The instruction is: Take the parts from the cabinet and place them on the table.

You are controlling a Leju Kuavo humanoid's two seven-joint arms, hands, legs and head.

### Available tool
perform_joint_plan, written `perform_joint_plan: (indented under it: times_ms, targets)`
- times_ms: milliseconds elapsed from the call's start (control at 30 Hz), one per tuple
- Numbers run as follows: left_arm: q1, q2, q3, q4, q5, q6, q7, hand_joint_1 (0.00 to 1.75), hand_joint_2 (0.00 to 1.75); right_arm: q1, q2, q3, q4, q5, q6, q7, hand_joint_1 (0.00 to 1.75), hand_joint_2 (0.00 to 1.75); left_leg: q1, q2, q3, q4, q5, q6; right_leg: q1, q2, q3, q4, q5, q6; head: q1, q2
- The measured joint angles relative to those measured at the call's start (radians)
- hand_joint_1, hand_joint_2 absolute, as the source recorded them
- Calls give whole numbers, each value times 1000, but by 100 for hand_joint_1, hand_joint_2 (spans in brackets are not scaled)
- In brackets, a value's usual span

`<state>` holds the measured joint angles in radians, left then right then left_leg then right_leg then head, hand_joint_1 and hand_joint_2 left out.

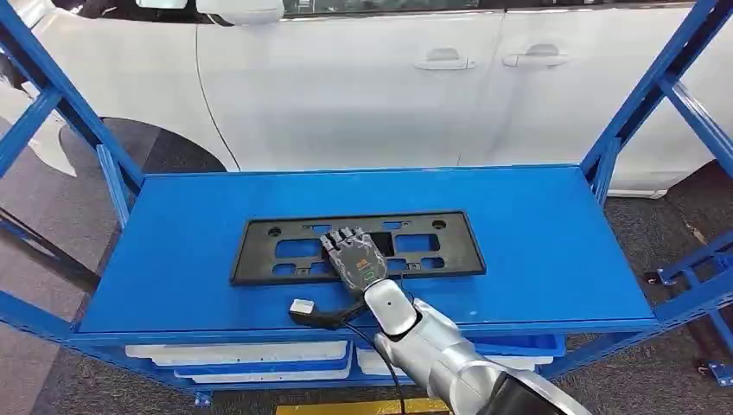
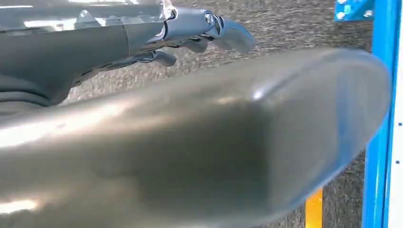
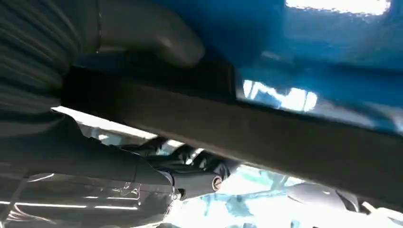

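Item: black plate frame — a flat slotted plastic panel lying on the blue shelf, at centre frame in the head view, long side across the picture.

Right hand: reaches in from lower centre and lies over the frame's near edge, fingers extended across its middle. In the right wrist view the thumb sits on one face of the dark edge and darker fingers on the other, so it reads as gripping the panel, though how firmly I cannot tell.

Left hand: hangs over grey carpet, fingers apart, holding nothing.

Backdrop: white car, upper frame.

Handling note — the grip sits near mid-length, which should balance the panel; best lifted level and drawn straight back, clear of the blue uprights.
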<state>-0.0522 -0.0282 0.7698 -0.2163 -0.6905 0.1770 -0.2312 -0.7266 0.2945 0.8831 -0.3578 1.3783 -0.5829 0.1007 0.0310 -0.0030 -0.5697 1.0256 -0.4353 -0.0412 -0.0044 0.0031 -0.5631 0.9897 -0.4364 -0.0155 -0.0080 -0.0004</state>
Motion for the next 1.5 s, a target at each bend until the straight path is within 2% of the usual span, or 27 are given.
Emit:
perform_joint_plan:
  times_ms: [33, 67, 133, 200, 233, 300, 333, 367, 400, 433, 500, 533, 567, 633, 800, 867, 967, 1000, 1100, 1167, 1233, 1300, 1400, 1500]
  targets:
    - [-3, 0, 0, 0, 0, -3, 0, 0, 0, -3, -2, -3, 1, 0, 2, 0, 175, 175, -7, -2, 9, -20, -19, 9, 7, 1, -5, 8, -6, 8, -1, 0]
    - [-3, 0, 0, 0, 0, -3, -2, 0, 0, -6, -3, -8, 1, -2, 2, 0, 175, 175, -7, -4, 8, -20, -14, 20, 7, 3, -6, 8, -6, 13, 3, 0]
    - [-2, 0, 0, 0, 0, -6, -3, 0, 0, -6, -4, -14, 2, -7, 6, -3, 175, 175, -11, -4, 6, -19, -13, 30, 6, 4, -6, 4, -1, 22, 3, 0]
    - [-3, -1, 0, 0, 2, -6, -5, 0, 0, -7, -6, -20, 2, -8, 7, -6, 175, 175, -3, 0, 9, -30, -4, 45, 1, 5, -8, 17, -11, 33, 2, 0]
    - [-4, 0, 0, 0, 2, -6, -6, 0, 0, -8, -7, -22, 2, -8, 8, -9, 175, 175, -3, 1, 7, -30, -2, 49, 1, 2, -28, 58, -43, 39, 9, 0]
    - [-3, 0, 0, 0, 2, -6, -8, 0, 0, -8, -10, -23, 2, -8, 8, -12, 175, 175, -5, 4, 2, -30, -1, 53, -4, 2, -109, 226, -128, 48, 10, 0]
    - [-2, 0, 0, 0, 2, -6, -8, 0, 0, -8, -13, -24, 3, -8, 8, -14, 175, 175, -6, 5, 0, -30, -1, 53, -4, 2, -146, 304, -155, 50, 10, 0]
    - [-2, 0, 0, 0, 2, -6, -8, 0, 0, -7, -13, -24, 3, -8, 8, -15, 175, 175, -6, 5, 0, -30, -1, 53, -5, 2, -163, 337, -157, 51, 10, 0]
    - [-2, 0, 0, 0, 2, -6, -8, 0, 0, -7, -13, -24, 3, -9, 8, -15, 175, 175, -6, 5, 1, -30, -1, 53, -6, 2, -155, 321, -137, 50, 10, 0]
    - [-2, 0, 0, 0, 2, -6, -8, 0, 0, -8, -13, -25, 3, -8, 8, -15, 175, 175, -6, 4, 3, -29, -1, 52, -7, 2, -121, 254, -95, 47, 11, 0]
    - [-2, -1, 0, 0, 2, -6, -9, 0, 0, -9, -13, -26, 3, -8, 8, -17, 175, 175, -6, 3, 8, -29, -3, 49, -8, 2, -23, 58, -9, 37, 11, 0]
    - [-4, 1, 0, 0, 3, -6, -10, 0, 0, -10, -13, -26, 3, -8, 8, -18, 175, 175, -20, 1, 5, -22, -8, 45, -12, -1, -1, 5, -18, 55, 13, 0]
    - [-4, 2, 0, 0, 4, -6, -16, 0, 0, -9, -11, -26, 3, -8, 8, -21, 175, 175, -20, -2, 5, -20, -12, 47, -15, 4, -4, 8, -3, 40, 8, 0]
    - [-3, 3, 0, 0, 6, -7, -34, 0, 0, -9, -11, -27, 3, -8, 8, -24, 175, 175, -20, -3, 6, -23, -10, 40, -9, 3, -3, 8, -12, 33, 3, 0]
    - [-3, 2, 0, 0, 2, -6, -103, 0, 0, -9, -11, -44, 3, -7, -14, -35, 175, 175, -14, -4, 8, -29, -5, 30, -2, 3, -3, 9, -11, 25, 3, 0]
    - [-3, 2, 1, 0, 3, -14, -134, 0, 0, -9, -11, -62, 3, -8, -34, -44, 175, 175, -13, -4, 8, -29, -5, 28, -1, 3, -4, 9, -10, 24, 3, 0]
    - [-4, 2, 3, 0, 6, -24, -148, 0, 0, -10, -11, -84, 3, -10, -39, -53, 175, 175, -12, -4, 8, -29, -5, 27, 0, 3, -4, 9, -11, 22, 3, 0]
    - [-4, 1, 3, 0, 6, -24, -150, 0, 175, -10, -11, -89, 3, -10, -40, -53, 175, 175, -12, -4, 7, -29, -5, 27, 1, 3, -4, 9, -11, 22, 3, 0]
    - [-4, 1, 3, 0, 10, -24, -162, 0, 175, -10, -11, -100, 2, -15, -55, -61, 175, 175, -12, -4, 7, -29, -5, 27, 1, 3, -4, 9, -10, 22, 3, 0]
    - [-4, 1, 9, 0, 16, -21, -175, 0, 175, -9, -12, -123, -7, -41, -83, -93, 175, 175, -12, -4, 6, -29, -5, 28, 1, 3, -5, 9, -10, 22, 3, 0]
    - [-4, 1, 18, 0, 19, -2, -174, 0, 175, -9, -14, -163, -54, -83, -96, -145, 175, 175, -12, -4, 4, -28, -5, 27, 1, 4, -7, 9, -9, 22, 3, 0]
    - [-4, 0, 30, 0, 22, 8, -171, 0, 175, 0, -23, -226, -156, -146, -101, -223, 175, 175, -12, -3, 3, -28, -5, 27, 1, 5, -9, 9, -7, 22, 3, 0]
    - [-4, 0, 48, 0, 32, 16, -172, 0, 175, 39, -40, -315, -364, -340, -79, -354, 175, 175, -12, -3, 1, -28, -5, 28, 1, 4, -10, 9, -8, 22, 3, 0]
    - [4, -2, 79, 0, 55, 22, -184, 0, 175, 109, -72, -387, -667, -706, 30, -484, 175, 175, -12, -4, -2, -27, -5, 28, 1, 3, -12, 9, -8, 22, 3, 0]
